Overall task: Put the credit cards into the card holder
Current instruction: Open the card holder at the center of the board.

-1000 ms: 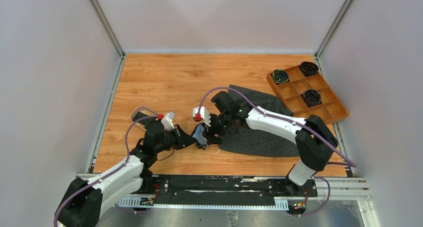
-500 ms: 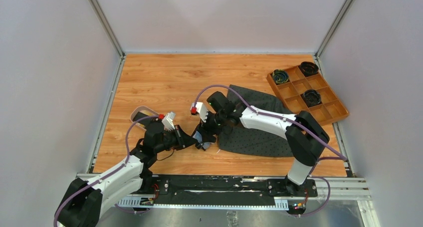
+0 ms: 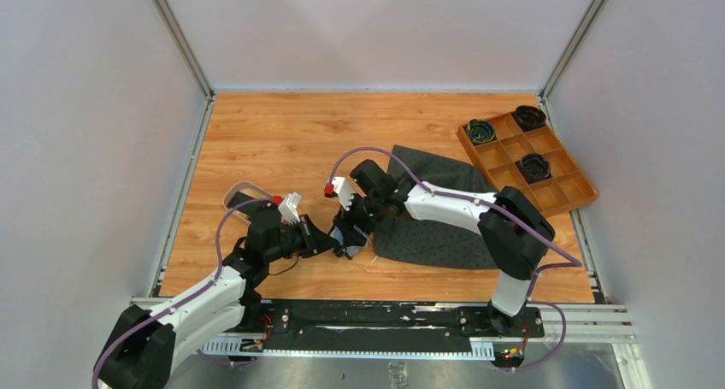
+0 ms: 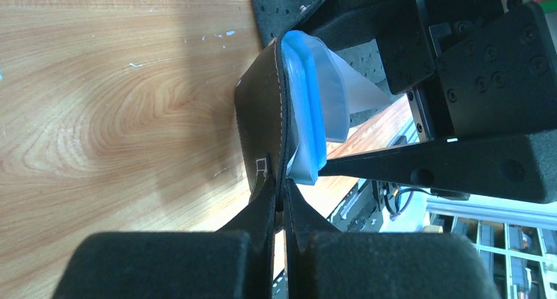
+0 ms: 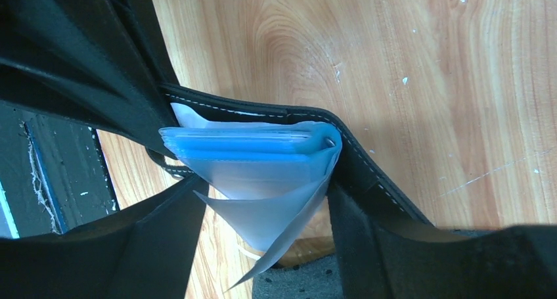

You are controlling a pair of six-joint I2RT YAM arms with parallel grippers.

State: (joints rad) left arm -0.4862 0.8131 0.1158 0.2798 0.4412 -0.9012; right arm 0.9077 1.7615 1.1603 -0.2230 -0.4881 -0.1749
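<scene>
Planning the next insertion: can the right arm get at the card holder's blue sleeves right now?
Probably yes: the left fingers pinch the card holder by its cover, and the right fingers, open, straddle the blue sleeves with nothing in between.

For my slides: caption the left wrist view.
Left claw shut on the card holder, blue sleeves fanned out.

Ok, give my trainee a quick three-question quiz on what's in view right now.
1. True or false: the left jaws are shut on the black leather bifold card holder.
2. How many dark round objects sit in the orange-brown compartmented box?
3. What lies beneath the right arm: A, dark grey dotted mat; B, white towel; C, metal plate?
Key: 1 true; 2 three; 3 A.
</scene>
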